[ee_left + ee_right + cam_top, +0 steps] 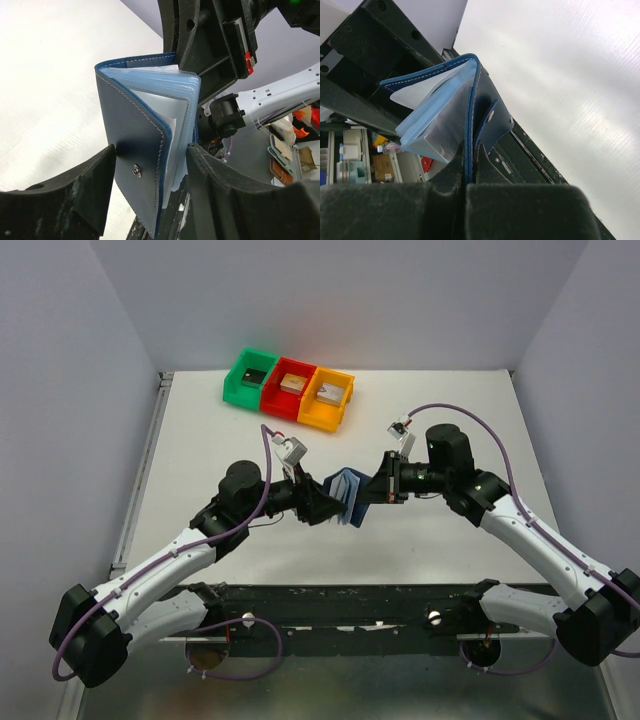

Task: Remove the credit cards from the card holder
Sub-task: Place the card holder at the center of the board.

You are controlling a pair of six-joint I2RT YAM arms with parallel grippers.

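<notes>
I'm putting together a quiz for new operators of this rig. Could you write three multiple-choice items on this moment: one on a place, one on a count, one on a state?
1. Where is the card holder?
A. lying flat on the table
B. held up between the left pincer and the right pincer
C. inside a bin

2. How many coloured bins stand at the far edge of the table?
A. one
B. two
C. three

3. The right pincer is:
A. shut on the holder's navy cover
B. wide open and empty
C. out of view

Key: B, the top view shows it raised between the arms. C, there is a green bin, a red bin and an orange bin. A, its wrist view shows its fingers pressed together on the cover.
</notes>
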